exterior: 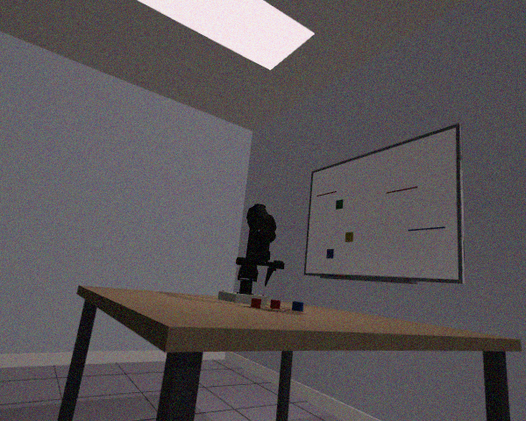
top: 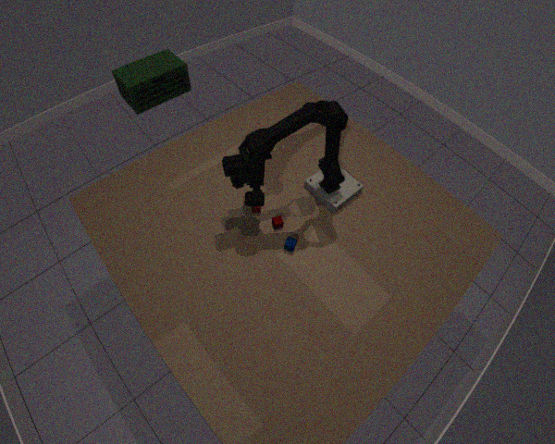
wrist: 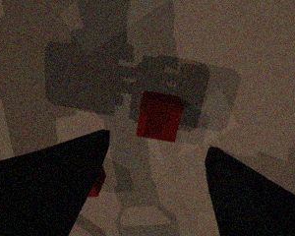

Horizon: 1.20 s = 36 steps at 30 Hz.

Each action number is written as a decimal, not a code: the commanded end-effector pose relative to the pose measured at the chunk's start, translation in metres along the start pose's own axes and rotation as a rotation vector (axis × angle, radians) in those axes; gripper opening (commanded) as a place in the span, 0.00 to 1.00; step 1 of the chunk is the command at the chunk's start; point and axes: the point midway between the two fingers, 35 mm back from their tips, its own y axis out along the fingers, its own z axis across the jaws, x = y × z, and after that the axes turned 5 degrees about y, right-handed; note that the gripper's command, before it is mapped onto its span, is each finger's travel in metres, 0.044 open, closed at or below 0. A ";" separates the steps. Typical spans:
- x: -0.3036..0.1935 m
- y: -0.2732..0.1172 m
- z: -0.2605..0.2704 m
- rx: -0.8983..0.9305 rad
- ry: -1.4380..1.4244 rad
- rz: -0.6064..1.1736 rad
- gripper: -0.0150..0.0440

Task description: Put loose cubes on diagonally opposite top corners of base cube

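From the top, I see my gripper (top: 253, 201) hanging over one red cube (top: 255, 208) on the table (top: 172, 267). The other red cube (top: 277, 221) and the blue cube (top: 289, 243) sit apart, in a slanted row.

From the side, all three cubes rest on the table, near the arm's white base (exterior: 236, 296).

In the wrist view, a red cube (wrist: 159, 116) lies ahead between my two dark fingers. The fingers are partly spread and hold nothing.
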 end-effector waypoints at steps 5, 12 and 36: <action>-0.004 0.025 -0.001 -0.002 0.006 0.015 0.70; -0.005 0.036 -0.001 -0.002 0.005 0.015 0.70; -0.005 0.067 -0.001 -0.002 0.005 0.015 0.57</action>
